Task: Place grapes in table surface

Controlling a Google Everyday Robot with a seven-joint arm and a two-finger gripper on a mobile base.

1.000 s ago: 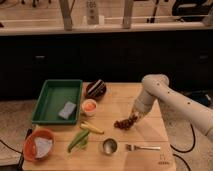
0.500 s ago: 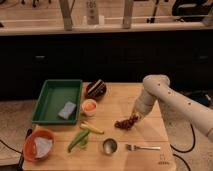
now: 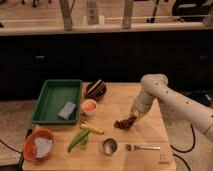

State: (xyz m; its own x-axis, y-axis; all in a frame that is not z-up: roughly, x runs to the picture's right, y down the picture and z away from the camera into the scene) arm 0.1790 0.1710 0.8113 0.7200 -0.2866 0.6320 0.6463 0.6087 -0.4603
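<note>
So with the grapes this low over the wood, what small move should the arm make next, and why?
Probably lift straight up. The grapes appear to lie on the table surface, right of the yellow item and above the fork, with the gripper right at their upper right end. Whether it still grips them cannot be told.

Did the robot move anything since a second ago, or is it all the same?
Nothing visibly changed. The hand is still down at the grapes on the table surface, right where it was a second ago. The green tray, fork and metal cup have not moved either.
</note>
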